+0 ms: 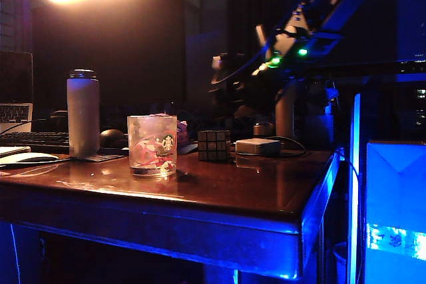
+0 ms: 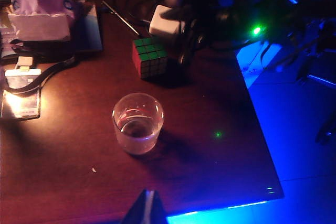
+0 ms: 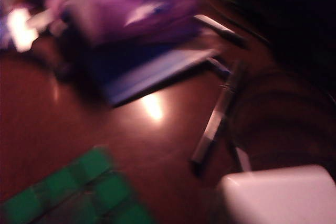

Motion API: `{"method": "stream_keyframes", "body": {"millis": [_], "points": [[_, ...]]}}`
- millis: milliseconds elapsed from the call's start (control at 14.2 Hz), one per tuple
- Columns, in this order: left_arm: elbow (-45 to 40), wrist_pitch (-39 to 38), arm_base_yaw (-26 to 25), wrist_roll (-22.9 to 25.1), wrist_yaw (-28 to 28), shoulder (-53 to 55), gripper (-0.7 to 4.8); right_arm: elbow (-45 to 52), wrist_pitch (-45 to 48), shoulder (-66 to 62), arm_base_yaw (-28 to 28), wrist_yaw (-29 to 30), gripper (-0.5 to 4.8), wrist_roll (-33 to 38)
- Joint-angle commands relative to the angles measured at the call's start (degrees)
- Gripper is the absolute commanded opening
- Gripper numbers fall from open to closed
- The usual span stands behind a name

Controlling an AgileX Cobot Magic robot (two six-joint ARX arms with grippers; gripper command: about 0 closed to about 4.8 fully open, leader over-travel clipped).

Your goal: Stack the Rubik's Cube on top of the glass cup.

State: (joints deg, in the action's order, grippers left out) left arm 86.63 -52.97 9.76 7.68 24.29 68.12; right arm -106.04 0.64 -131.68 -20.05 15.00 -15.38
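So nearest the front edge of the dark reddish tabletop (image 1: pixel 219 194) sits the glass cup (image 1: pixel 152 145), upright and mouth up, nothing on it. It's a short clear tumbler with pink-red print and a little round green-and-white logo on the side.

Just behind it and off to the right is the Rubik's Cube (image 1: pixel 213 145), resting flat on the tabletop, apart from the cup. In the exterior view its faces look dark with a black grid; the left wrist view shows the top as green and one side as red (image 2: pixel 149 56). Right beside the cube, further right, there's a small white box (image 1: pixel 258 146) with a cable coming off it.

The right arm (image 1: pixel 313 21) comes down from the upper right with green lights on it, and its end hangs above and behind the cube. The right wrist view is badly blurred, but the right claw is well open. That view does catch the cube's green face (image 3: pixel 79 192) close by.

Left claw: only a dark tip (image 2: pixel 147 209) pokes into its own wrist view, near the front edge, well short of the cup. That claw is shut on nothing.

Further back on the left stands a tall white bottle (image 1: pixel 83 115), with a keyboard (image 1: pixel 33 140) behind it.
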Motion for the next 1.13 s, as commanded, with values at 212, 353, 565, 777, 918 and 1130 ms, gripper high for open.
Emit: {"method": "stream_keyframes", "body": {"millis": [212,353,565,777,918,1130], "points": [[0.3,0.8,0.0,-0.2,0.4,0.1,-0.03,-0.3,0.6,0.0,-0.5,3.1,4.79,-10.7],[0.3,0.8,0.0,-0.2,0.4,0.1,-0.03,-0.4,1.4,-1.3,-0.5,5.6,4.79,-11.7],[0.2,0.8,0.0,-0.2,0.4,0.1,-0.03,-0.4,1.6,-3.4,-0.5,7.8,4.79,-11.7],[0.2,0.2,0.0,-0.2,0.4,0.1,-0.03,-1.5,2.8,-6.2,-0.5,7.9,4.79,-11.6],[0.2,0.2,0.0,-0.2,0.4,0.1,-0.03,-2.2,1.6,-7.1,-0.5,8.1,4.79,-10.5],[0.2,0.3,0.0,-0.2,0.4,0.1,-0.03,-2.3,-0.5,-5.3,-0.5,8.1,4.79,-8.1]]}}
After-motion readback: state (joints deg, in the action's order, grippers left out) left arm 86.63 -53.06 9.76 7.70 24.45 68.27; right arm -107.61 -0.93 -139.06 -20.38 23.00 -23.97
